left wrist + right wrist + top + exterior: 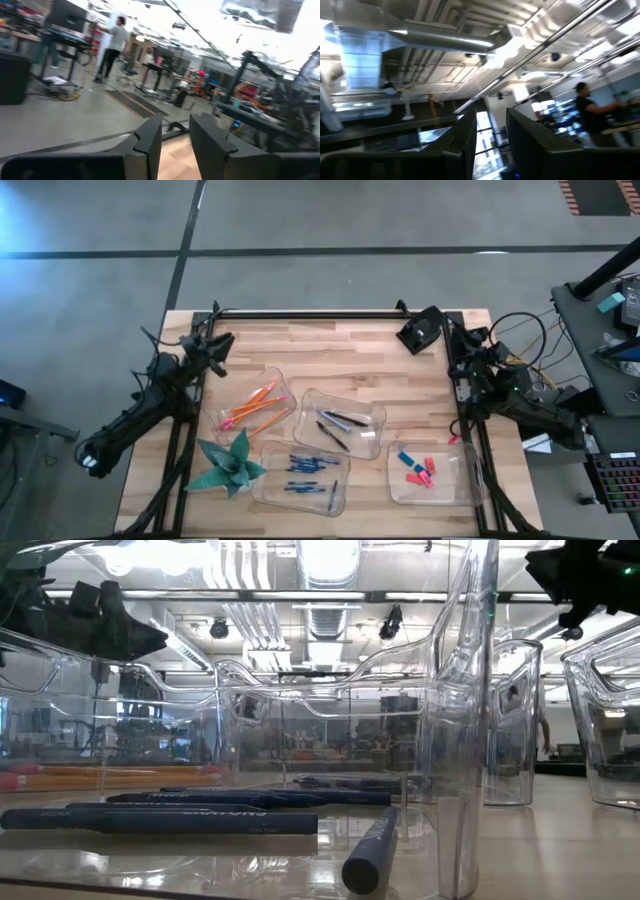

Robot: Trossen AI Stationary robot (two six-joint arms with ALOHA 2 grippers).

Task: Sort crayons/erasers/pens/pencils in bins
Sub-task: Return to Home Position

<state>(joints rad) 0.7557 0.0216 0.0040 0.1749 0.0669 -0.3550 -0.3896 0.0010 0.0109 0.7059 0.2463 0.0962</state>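
Your left gripper point(176, 125) sits at the far left corner of the table point(400, 385). Its two fingers are a little apart and hold nothing. Your right gripper point(491, 117) sits at the far right corner, up off the table. Its fingers are a little apart too, with nothing between them.

The four bins point(280, 385) lie in the middle and near part of the table. The pencils point(252, 402) are in the far left bin. The dark pens point(335, 425) are in the middle bin. The blue crayons point(305, 470) are in the near bin, beside the green paper plant point(228, 465). The erasers point(417, 470) are in the near right bin.
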